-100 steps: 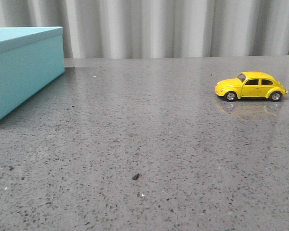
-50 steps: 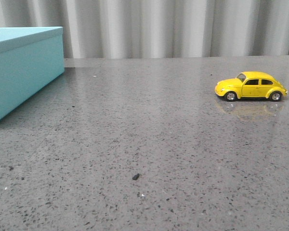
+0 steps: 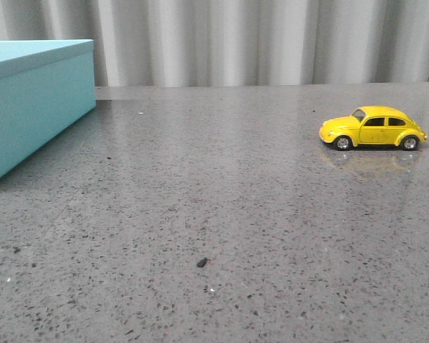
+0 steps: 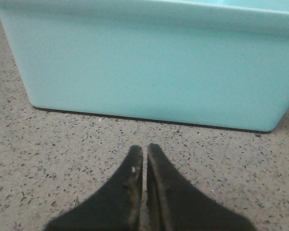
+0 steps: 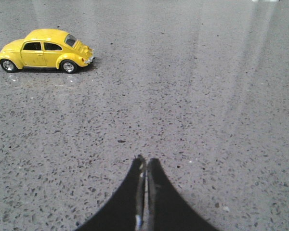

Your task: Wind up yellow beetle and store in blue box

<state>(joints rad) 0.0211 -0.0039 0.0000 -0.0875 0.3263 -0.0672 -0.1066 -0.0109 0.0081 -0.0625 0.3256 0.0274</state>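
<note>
**While both grippers waited closed, the beetle sat alone**

As the table [image 3: 222, 200] lay grey and speckled under the light, the beetle [image 3: 372, 128] stood on its four wheels toward the far right, side-on in the front view with its nose pointing left. Its reflection showed faintly on the glossy surface beneath it. Well apart from it, at the far left, sat the box [image 3: 30, 100], its top open and its near corner casting a thin shadow on the table. A small dark speck [image 3: 201, 262] lay on the surface closer to the front.

Neither arm showed in the front view. From the wrist cameras, the left gripper [image 4: 145, 153] hung low over the table just in front of one flat side of the box, its jaws pressed together on nothing. The right gripper [image 5: 145, 162] had its jaws pressed together too, empty, with the beetle resting some way beyond the fingertips and off to one side. A grey pleated curtain [image 3: 257, 39] hung behind the table.
</note>
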